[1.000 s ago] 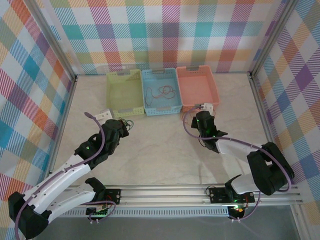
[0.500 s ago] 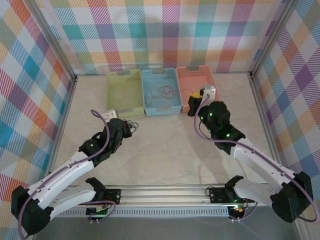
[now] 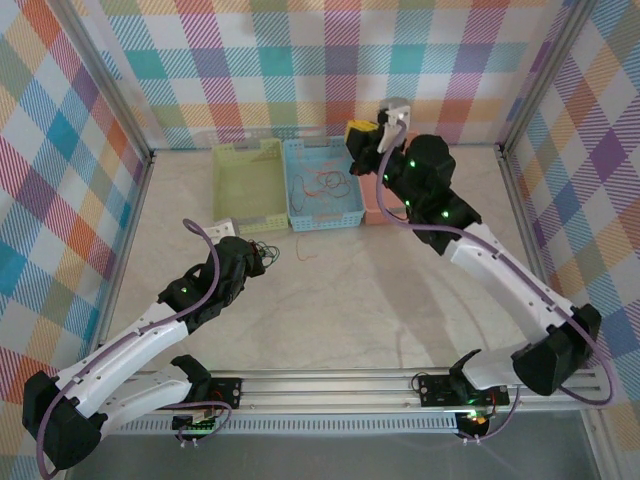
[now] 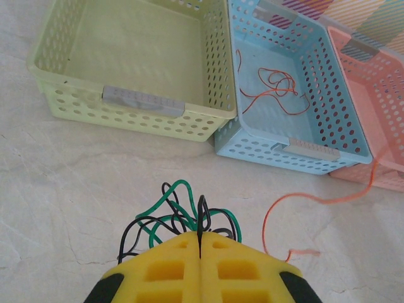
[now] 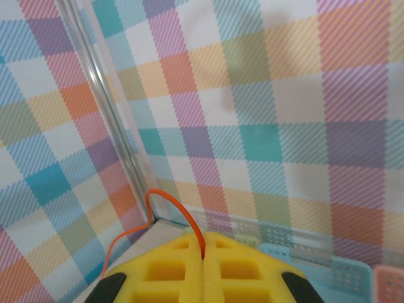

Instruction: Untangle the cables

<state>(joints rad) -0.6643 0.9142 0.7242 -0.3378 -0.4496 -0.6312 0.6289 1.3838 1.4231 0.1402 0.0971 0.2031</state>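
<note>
left gripper (image 4: 199, 243) was held above the table (image 4: 69, 189) before the green basket (image 4: 76, 104), jaws closed on a knot of black and green cables (image 4: 170, 214). an orange cable (image 4: 303, 201) lay just beside it, trailing rightward past the blue basket (image 4: 252, 148), which held a red cable (image 4: 278, 88). right gripper (image 5: 203, 243) was raised above the baskets, pinched on the orange cable. judged: the strand's long axis ran low-left to high-right, so the right arm should pull away.
</note>
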